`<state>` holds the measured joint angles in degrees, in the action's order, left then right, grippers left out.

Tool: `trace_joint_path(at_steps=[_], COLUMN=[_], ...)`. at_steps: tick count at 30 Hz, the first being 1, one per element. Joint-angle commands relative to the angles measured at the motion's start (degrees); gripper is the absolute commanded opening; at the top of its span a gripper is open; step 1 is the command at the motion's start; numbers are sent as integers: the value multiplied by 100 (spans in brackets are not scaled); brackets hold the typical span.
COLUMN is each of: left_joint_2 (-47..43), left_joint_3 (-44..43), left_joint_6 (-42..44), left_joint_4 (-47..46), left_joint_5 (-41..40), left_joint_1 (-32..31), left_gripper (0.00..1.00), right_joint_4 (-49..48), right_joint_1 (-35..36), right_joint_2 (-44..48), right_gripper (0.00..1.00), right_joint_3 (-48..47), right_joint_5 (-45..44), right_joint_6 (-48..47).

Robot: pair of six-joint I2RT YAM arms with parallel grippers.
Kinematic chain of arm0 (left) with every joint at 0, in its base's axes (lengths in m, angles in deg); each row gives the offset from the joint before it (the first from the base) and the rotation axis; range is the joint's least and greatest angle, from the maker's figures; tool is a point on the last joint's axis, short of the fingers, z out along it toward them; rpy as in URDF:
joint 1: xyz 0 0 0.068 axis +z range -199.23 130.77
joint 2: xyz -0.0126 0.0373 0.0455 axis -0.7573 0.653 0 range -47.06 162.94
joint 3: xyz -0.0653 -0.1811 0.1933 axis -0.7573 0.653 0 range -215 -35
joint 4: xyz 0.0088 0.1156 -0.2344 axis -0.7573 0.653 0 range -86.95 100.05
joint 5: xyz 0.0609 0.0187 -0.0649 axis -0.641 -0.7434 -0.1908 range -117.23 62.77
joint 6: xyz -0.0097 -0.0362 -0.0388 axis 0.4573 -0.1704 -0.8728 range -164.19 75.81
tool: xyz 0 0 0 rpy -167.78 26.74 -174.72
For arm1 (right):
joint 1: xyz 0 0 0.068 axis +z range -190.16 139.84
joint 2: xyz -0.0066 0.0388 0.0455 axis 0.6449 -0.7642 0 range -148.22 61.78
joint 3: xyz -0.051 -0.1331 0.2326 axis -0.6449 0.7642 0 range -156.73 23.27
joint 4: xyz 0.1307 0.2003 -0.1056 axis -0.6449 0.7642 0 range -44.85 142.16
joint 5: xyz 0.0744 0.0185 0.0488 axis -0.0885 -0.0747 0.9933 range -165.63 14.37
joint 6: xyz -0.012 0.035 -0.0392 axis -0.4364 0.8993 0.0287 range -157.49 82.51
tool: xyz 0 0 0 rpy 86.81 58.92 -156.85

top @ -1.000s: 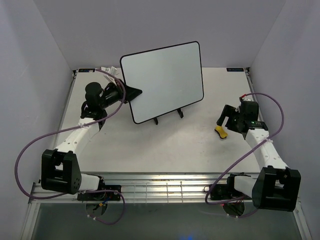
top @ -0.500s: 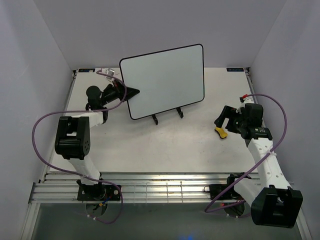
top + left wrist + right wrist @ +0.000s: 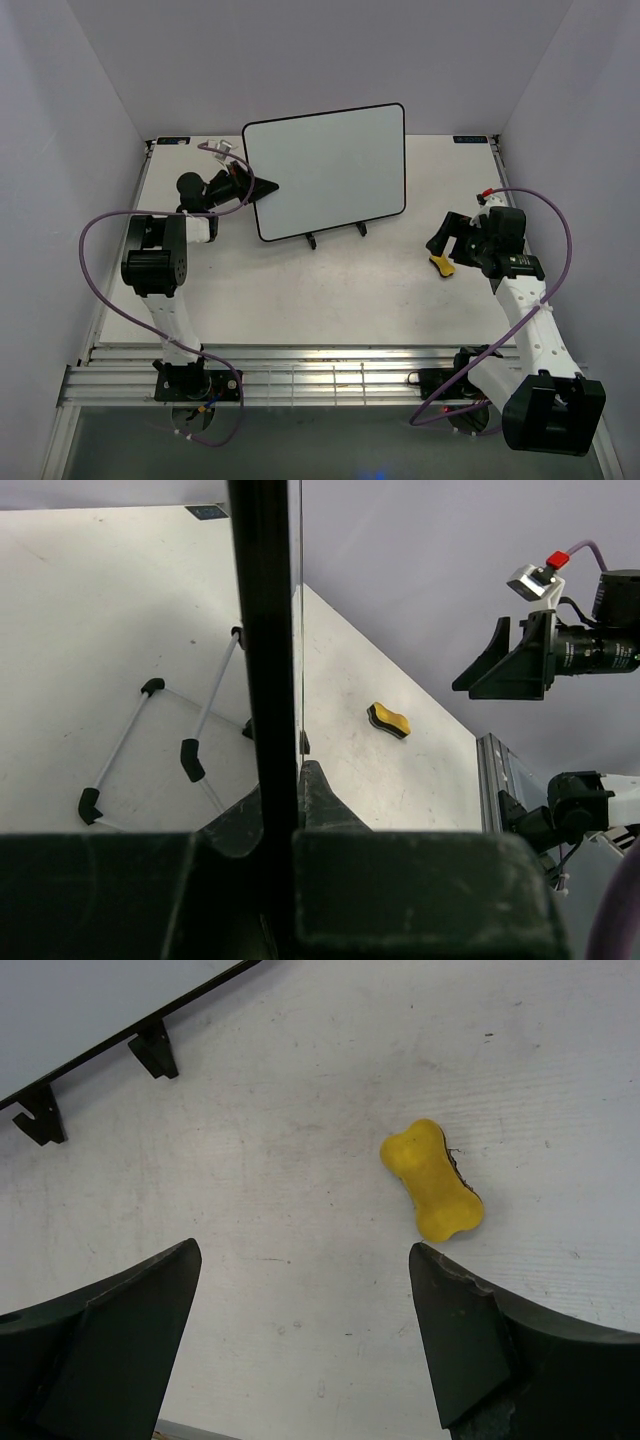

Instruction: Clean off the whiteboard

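Yellow marks your target. The eraser point(image 3: 432, 1180) lies flat on the table point(image 3: 330, 290) near its right edge, with nothing touching it. The right gripper point(image 3: 303, 1258) hangs over it with its jaws spread wide and empty.

In the right wrist view the eraser sits close to the right-hand finger, not midway between the two, and its long axis runs on a diagonal. Shift the gripper until the eraser is centred. Turn the wrist so the fingers close across the narrow waist, then come straight down. A skewed pinch would probably knock it sideways across the table.

The left wrist view shows a dark layer under the yellow. That is likely the wiping face, so grip the eraser in a way that leaves this side free.

The whiteboard point(image 3: 325, 170) stands upright on its wire stand point(image 3: 130, 730) toward the far edge of the table, about mid-width. The left gripper point(image 3: 262, 186) is clamped tight on the board's left edge. Do not loosen that grip, because the stand looks light and wiping pressure could slide or tip the board.

From above the board's face looks blank. You cannot tell from here where marks remain, so plan to wipe the whole face.
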<state>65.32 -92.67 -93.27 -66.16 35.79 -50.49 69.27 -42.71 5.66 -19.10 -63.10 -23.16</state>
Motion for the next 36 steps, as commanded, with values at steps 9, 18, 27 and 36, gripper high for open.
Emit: trace_joint_path(at_steps=[9,18,27,36], left_joint_2=[214,522,803,856], left_joint_3=[-737,-745,-667,62], left_joint_6=[-260,-155,65,636], left_joint_4=[-1639,-1859,-2061,-2237], left_joint_5=[-229,-1,202,35], left_joint_1=[108,345,469,565], left_gripper=[0,0,0,0], right_joint_4=[-100,-109,-179,-276], right_joint_1=[44,61,88,96], right_joint_2=[92,110,84,128], right_gripper=[90,90,90,90], right_joint_3=[27,27,36,115], right_joint_5=[241,276,381,460], right_joint_6=[-70,-97,-114,-123])
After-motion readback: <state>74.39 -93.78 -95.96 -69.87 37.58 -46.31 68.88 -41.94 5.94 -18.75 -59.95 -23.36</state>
